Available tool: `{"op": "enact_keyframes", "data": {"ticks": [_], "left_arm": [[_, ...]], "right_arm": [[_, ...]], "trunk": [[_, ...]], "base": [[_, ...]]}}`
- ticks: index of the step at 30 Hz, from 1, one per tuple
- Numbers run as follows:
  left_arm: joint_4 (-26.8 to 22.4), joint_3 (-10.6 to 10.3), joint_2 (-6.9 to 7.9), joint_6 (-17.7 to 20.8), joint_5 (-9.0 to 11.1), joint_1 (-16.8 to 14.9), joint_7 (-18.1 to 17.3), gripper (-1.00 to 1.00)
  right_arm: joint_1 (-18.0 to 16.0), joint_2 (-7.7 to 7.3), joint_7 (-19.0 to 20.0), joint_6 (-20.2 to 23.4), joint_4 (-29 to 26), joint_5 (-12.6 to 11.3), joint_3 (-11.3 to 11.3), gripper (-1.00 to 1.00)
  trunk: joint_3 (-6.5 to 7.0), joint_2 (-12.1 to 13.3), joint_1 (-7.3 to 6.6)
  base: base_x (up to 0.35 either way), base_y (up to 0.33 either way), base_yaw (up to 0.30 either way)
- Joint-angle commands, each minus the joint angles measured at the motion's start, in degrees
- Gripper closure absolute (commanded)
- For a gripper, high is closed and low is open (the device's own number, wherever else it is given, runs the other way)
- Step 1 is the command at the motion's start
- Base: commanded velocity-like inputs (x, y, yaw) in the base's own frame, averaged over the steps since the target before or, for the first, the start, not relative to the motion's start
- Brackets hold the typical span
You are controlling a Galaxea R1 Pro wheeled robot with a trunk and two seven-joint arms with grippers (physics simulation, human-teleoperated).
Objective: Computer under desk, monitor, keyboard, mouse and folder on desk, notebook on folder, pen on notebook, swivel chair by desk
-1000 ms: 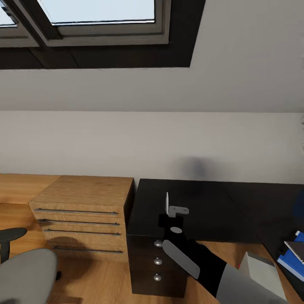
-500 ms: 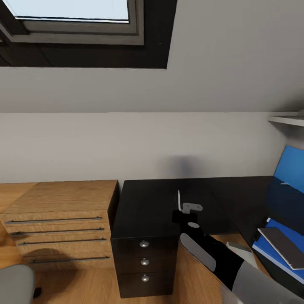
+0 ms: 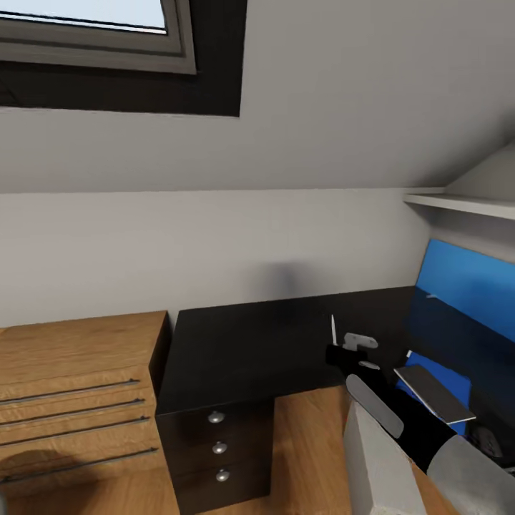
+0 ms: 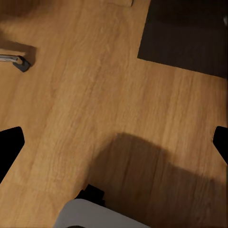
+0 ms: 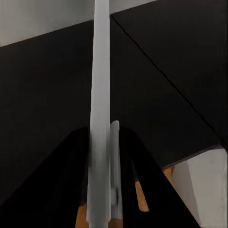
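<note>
The right end effector (image 3: 336, 342) hangs over the glossy black table (image 3: 265, 347), near its front edge, its fingers clamped on the pen (image 3: 333, 329), a thin silvery-white stick standing upright; in the right wrist view the pen (image 5: 99, 114) runs straight up between the dark fingers over the black tabletop, where a seam (image 5: 161, 71) crosses between two sections. Toward the table's right end lies the blue folder (image 3: 458, 386) with the dark notebook (image 3: 433, 393) flat on top of it, both close beside the right arm and apart from the pen. Behind them a long bright blue panel (image 3: 468, 282) leans against the wall under a white shelf (image 3: 458, 204). Just below the arm, in front of the table's front edge, stands the light grey computer (image 3: 375, 465). Three drawers with round silver knobs (image 3: 219, 448) sit under the table's left end, and a light wooden drawer unit (image 3: 71, 386) with bar handles stands just beside that end. Grey walls rise to a sloped ceiling with a dark-framed skylight (image 3: 93, 43). The left wrist view looks down on light wood floor (image 4: 95, 95), with the left end effector's fingertips (image 4: 9, 147) spread wide apart and holding nothing, a chrome caster leg (image 4: 16, 61) near the floor's edge of that view.
</note>
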Motion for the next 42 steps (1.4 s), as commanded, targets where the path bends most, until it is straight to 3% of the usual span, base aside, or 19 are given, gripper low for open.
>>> {"op": "enact_keyframes", "data": {"ticks": [1,4,8,9,15,18,28,42], "left_arm": [[0.0,-0.5,0.03,-0.2,0.3,0.0,0.4,-1.0],[0.0,-0.5,0.03,-0.2,0.3,0.0,0.5,-1.0],[0.0,-0.4,0.08,-0.2,0.3,0.0,0.5,-1.0],[0.0,0.1,0.1,-0.2,0.4,0.0,0.4,-1.0],[0.0,0.9,0.09,-0.2,0.4,0.0,0.2,-1.0],[0.0,1.0,0.06,-0.2,0.4,0.0,0.2,-1.0],[0.0,1.0,0.03,-0.2,0.4,0.0,0.2,-1.0],[0.0,0.9,0.03,-0.2,0.3,0.0,0.1,-1.0]], "right_arm": [[-0.1,-0.2,0.0,0.3,0.2,-0.2,-0.4,1.0],[-0.1,-0.67,1.6,1.3,2.1,-0.2,-4.0,1.0],[-0.1,-0.79,4.6,2.1,4.9,-0.1,-6.6,1.0],[-0.1,-0.89,8.0,2.4,8.4,0.0,-8.3,1.0],[-0.2,-2.28,10.7,2.5,10.8,0.0,-11.3,1.0],[-0.2,-3.11,10.9,2.5,10.9,0.1,-11.5,1.0],[-0.2,-3.46,10.9,2.6,10.9,0.1,-11.5,1.0],[-0.2,-3.39,10.9,2.5,10.9,0.4,-11.4,1.0]], "trunk": [[-0.08,-0.1,0.01],[-0.08,-0.1,0.01],[-0.08,-0.1,0.01],[-0.08,-0.1,0.01],[-0.08,-0.1,0.01],[-0.08,-0.1,0.01],[-0.08,-0.1,0.01],[-0.08,-0.1,0.01]], "base": [[0.0,0.0,-0.292],[0.0,0.0,-0.292],[0.0,0.0,-0.294],[0.0,0.0,-0.294],[0.0,0.0,-0.295],[0.0,0.0,-0.295],[0.0,0.0,-0.276],[0.0,0.0,-0.033]]}}
